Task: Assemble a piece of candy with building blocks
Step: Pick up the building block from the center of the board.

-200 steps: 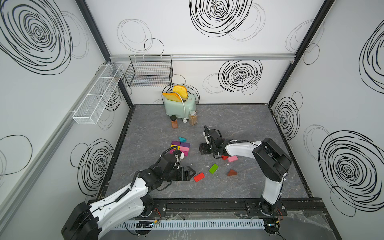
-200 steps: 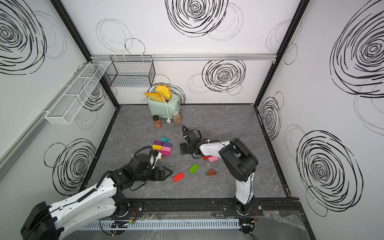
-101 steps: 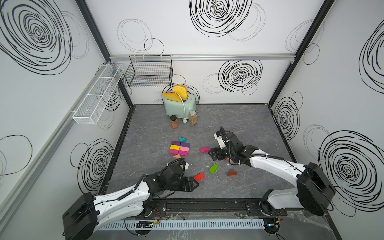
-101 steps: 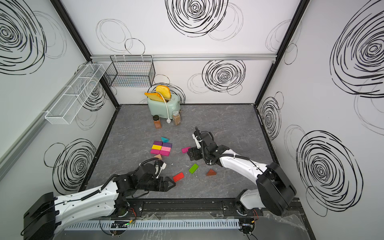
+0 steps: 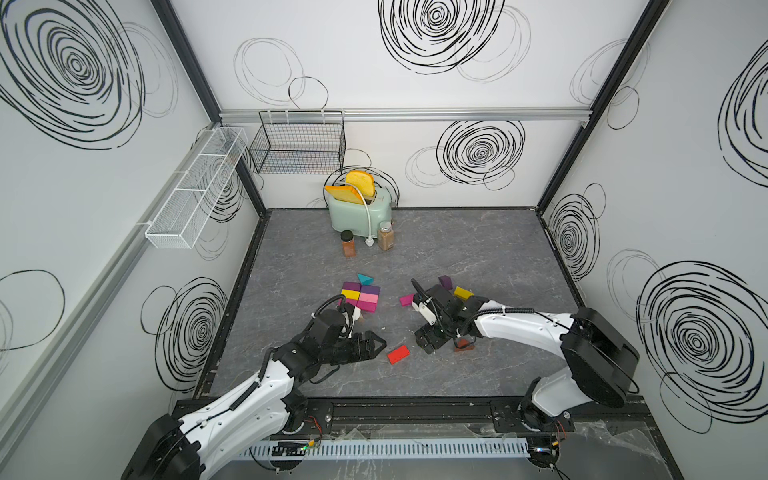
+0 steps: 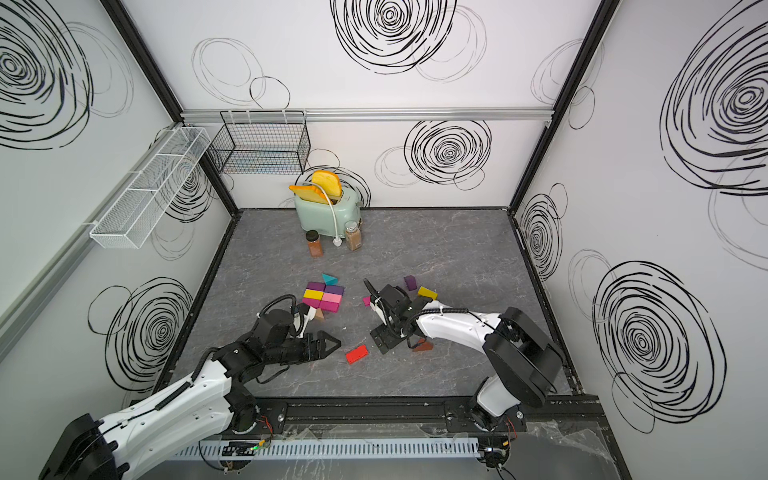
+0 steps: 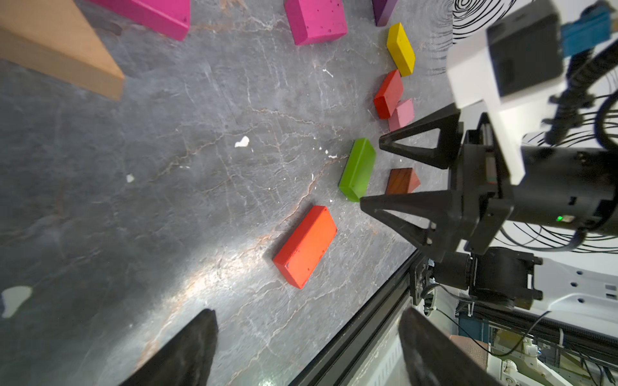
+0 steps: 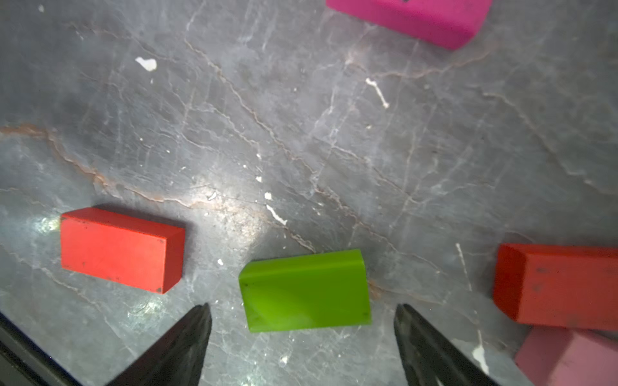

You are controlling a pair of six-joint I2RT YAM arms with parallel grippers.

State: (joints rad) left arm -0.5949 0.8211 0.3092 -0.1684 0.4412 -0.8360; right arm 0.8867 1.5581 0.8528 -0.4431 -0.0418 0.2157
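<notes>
Toast (image 5: pixel 360 183), seemingly, in toaster (image 5: pixel 345 216)

Two high overhead views of the tabletop (image 5: pixel 457 249); two close wrist views, the right on the green brick (image 7: pixel 357 169), the left nearer the red one.

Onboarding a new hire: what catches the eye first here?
The bright patch of pink, yellow and purple blocks packed together mid-floor. Both arms reach in with open jaws: the right gripper at the green brick, the left gripper near a red brick. A mint toaster stands at the back wall.
</notes>
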